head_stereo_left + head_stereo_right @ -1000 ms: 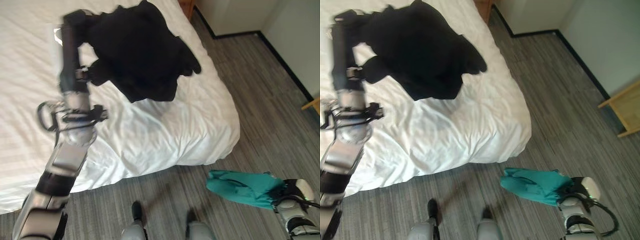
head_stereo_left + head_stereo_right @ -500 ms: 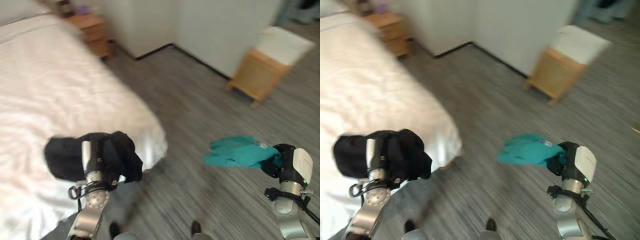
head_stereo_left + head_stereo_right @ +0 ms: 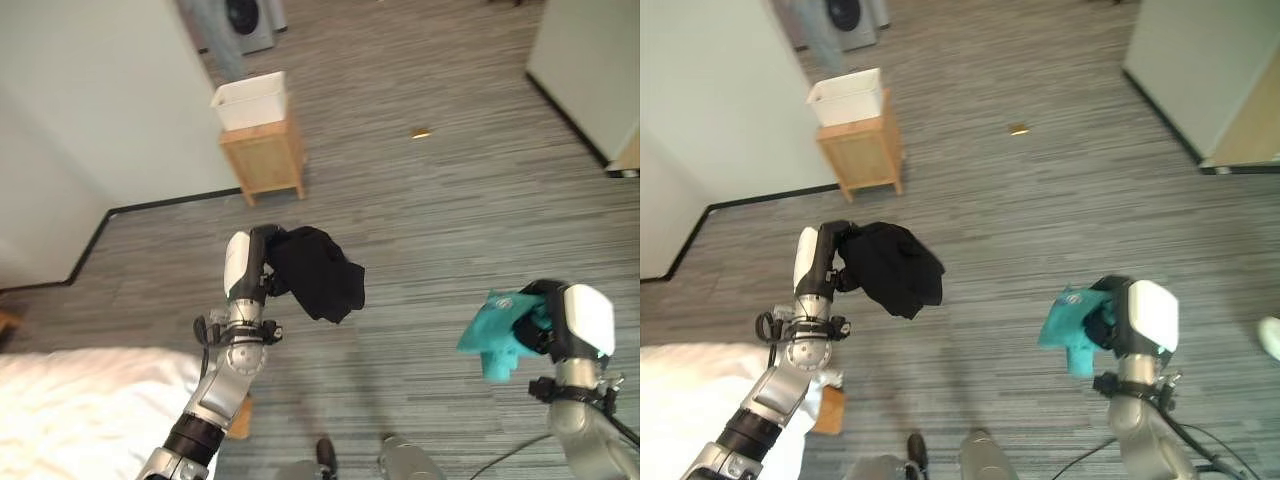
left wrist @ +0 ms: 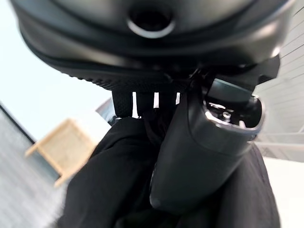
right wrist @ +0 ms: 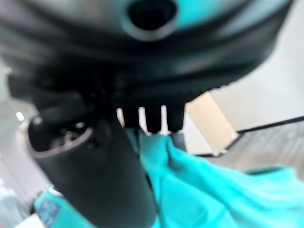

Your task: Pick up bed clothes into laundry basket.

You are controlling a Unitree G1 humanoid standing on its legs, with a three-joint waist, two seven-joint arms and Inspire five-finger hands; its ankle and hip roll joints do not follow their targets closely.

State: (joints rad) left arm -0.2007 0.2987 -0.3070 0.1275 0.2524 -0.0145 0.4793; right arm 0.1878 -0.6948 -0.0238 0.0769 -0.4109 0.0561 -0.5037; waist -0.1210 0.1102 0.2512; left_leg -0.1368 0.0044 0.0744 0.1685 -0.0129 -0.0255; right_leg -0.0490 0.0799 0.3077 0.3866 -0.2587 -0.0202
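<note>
Black crumpled garment (image 3: 317, 272) hung clutched in the left hand (image 3: 262, 262), teal cloth (image 3: 492, 335) bunched in the right hand (image 3: 545, 322) — both held above the floor. Carrying step, I judged — next called for reaching the white basket on its wooden stand (image 3: 252, 101), well ahead

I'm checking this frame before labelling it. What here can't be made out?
- Left hand: its fingertips are buried in the black garment, head and wrist views alike.
- Right hand: blurred in its wrist view; fingertips sunk in the teal garment.
- Small tan object on the floor: too small to identify.
</note>
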